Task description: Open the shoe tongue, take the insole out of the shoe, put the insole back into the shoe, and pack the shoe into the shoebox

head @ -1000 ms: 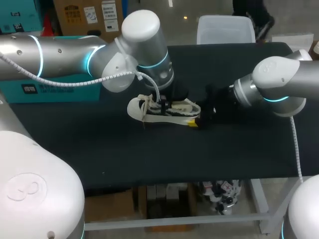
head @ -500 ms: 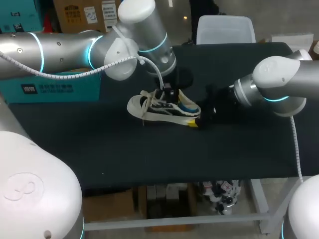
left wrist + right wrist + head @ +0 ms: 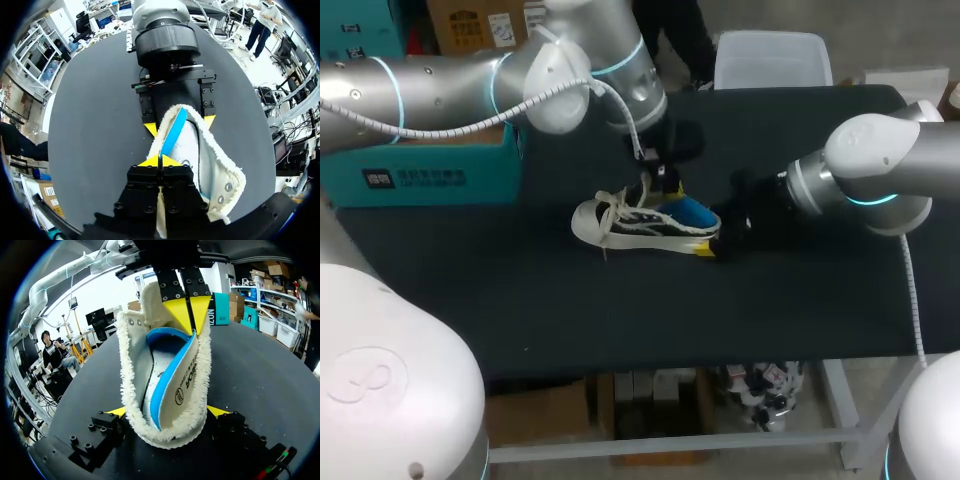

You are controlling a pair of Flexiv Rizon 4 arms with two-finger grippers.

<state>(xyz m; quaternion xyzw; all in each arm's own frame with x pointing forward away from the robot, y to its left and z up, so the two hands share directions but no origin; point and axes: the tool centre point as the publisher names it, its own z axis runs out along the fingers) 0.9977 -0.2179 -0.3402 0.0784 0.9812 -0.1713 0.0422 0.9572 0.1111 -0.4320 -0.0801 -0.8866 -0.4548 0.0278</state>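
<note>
The left wrist view peers down along the left gripper (image 3: 160, 161) from very near, facing the right gripper (image 3: 179, 124). The right wrist view looks nearly level, back at the left gripper. These two share the white fleece-lined sneaker (image 3: 227, 187) and its blue foam insole (image 3: 173, 132). The head view looks down from high behind onto the black table (image 3: 520, 300), well back from both grippers.
</note>
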